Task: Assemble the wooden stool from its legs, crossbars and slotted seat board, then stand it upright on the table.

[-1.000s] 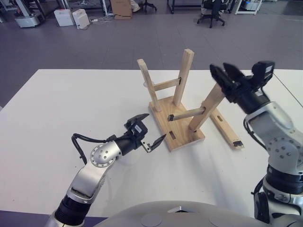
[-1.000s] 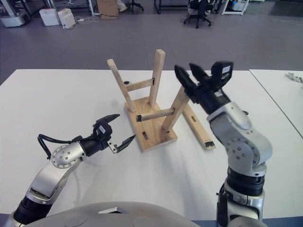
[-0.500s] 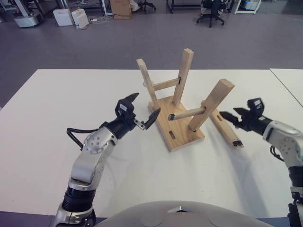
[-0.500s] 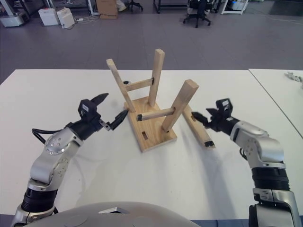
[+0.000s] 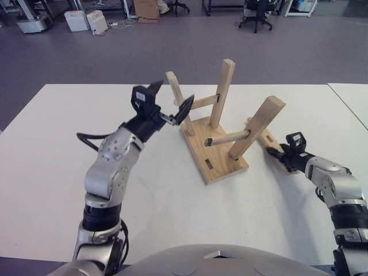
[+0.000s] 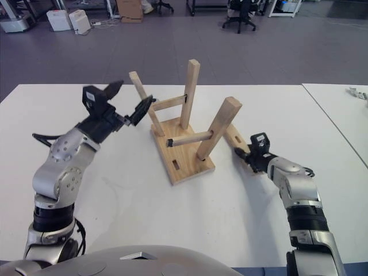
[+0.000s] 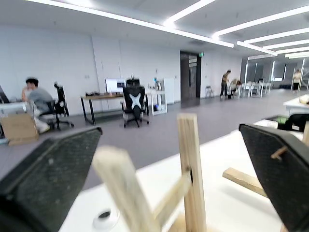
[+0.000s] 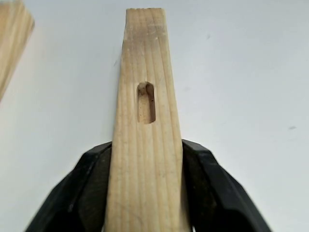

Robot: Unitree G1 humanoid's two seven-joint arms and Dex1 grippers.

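left gripper (image 5: pixel 174 95): fingers wide apart beside upturned stool (image 5: pixel 217 150) | right gripper (image 5: pixel 280 156): fingers clamping loose leg (image 8: pixel 145 63) lying on counter (image 5: pixel 57 144), right of stool

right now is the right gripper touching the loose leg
Touching. The right wrist view shows the right gripper with its fingers pressed flush against both sides of the loose leg, no gap.

Three-legged stool (image 5: pixel 217 154) sits upturned; fourth leg (image 8: pixel 145 63) apparently lies flat beside it.
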